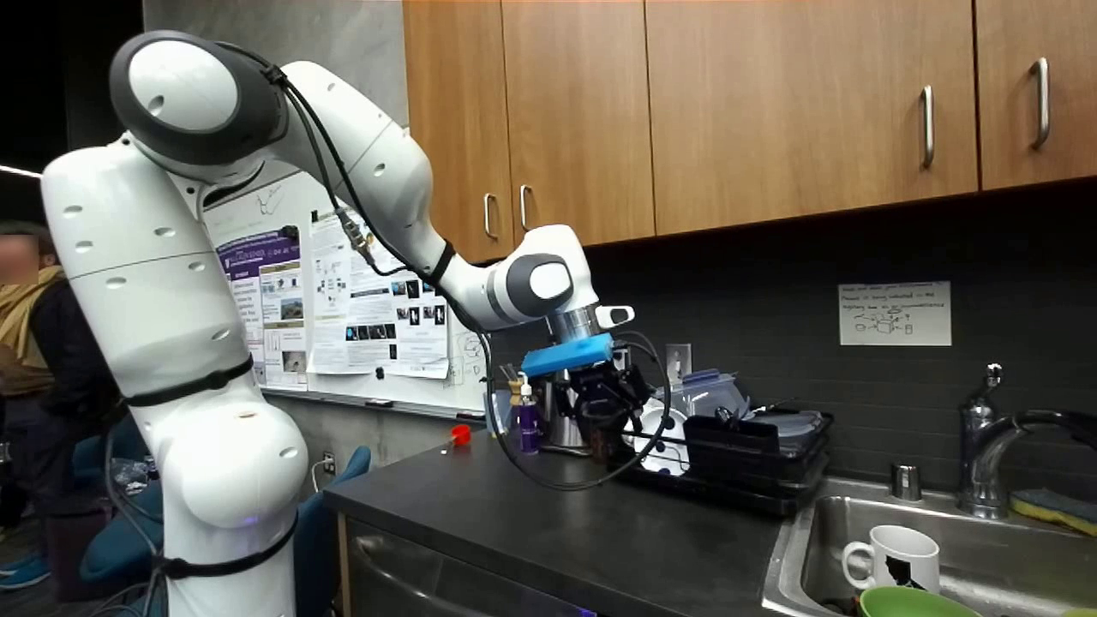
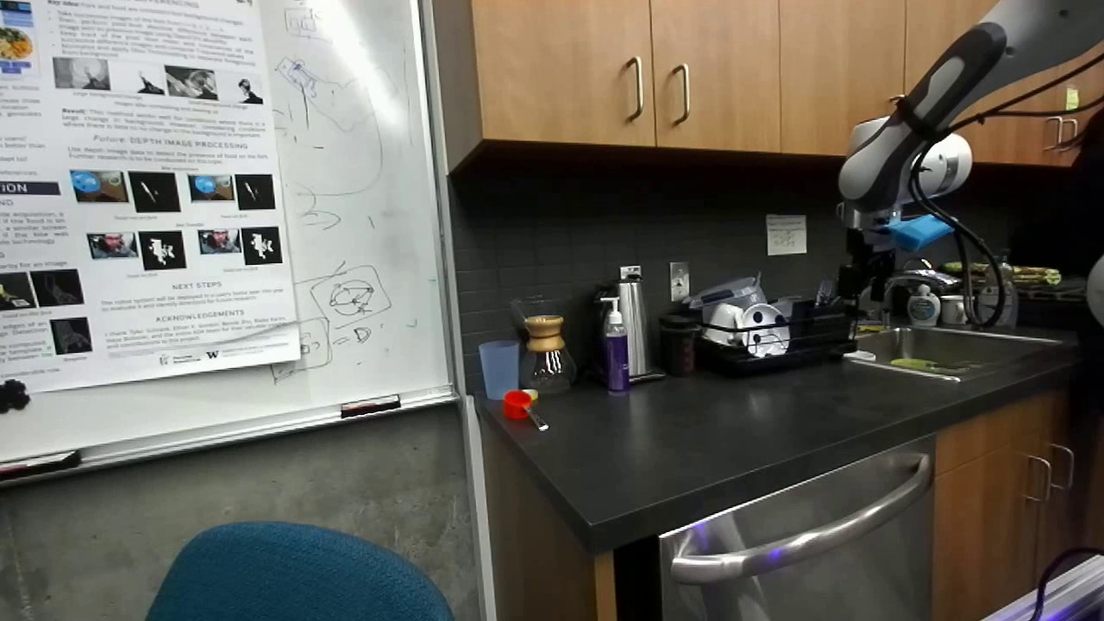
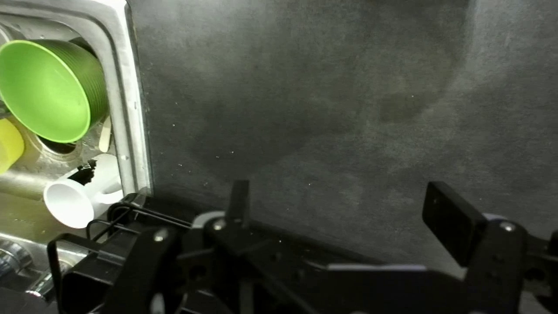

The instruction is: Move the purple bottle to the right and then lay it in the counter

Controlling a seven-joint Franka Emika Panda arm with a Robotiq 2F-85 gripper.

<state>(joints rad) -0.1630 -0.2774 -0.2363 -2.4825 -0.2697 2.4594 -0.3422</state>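
- Exterior view, far left of the gripper (image 3: pixel 340 203): the poster (image 2: pixel 155 216) on the whiteboard (image 2: pixel 371 259) reads "Future: DEPTH IMAGE PROCESSING", "NEXT STEPS" and "ACKNOWLEDGEMENTS"; finer print is only partly legible.
- Well left of the gripper: a blue cup (image 2: pixel 499 369), a glass flask (image 2: pixel 547 343) with a wooden collar, and a red scoop (image 2: pixel 517 404).
- Nearer, though well apart from the gripper: the purple bottle (image 2: pixel 617 358), upright on the counter (image 2: pixel 733 440), with a white pump; its label cannot be read. It stands left of the gripper in both exterior views.
- Between bottle and gripper: a steel canister (image 2: pixel 635 328); a dark jar (image 2: pixel 679 345), contents unclear; the black dish rack (image 2: pixel 815 345), holding white dishes (image 2: pixel 724 323) and clear plastic tubs (image 2: pixel 729 293).
- Upper left of the gripper: a handwritten note (image 2: pixel 786 235), too small to read.
- Wrist view: the gripper's fingers (image 3: pixel 455 226) spread wide, grasping nothing, counter visible between them.
- Right of the gripper in an exterior view: a soap bottle (image 2: pixel 924 308), label unreadable. Below: the sink (image 3: pixel 124 87), left of the fingers in the wrist view, containing a green bowl (image 3: pixel 43 91), a white mug (image 3: pixel 93 192) with black print and a yellow vessel (image 3: pixel 8 144).
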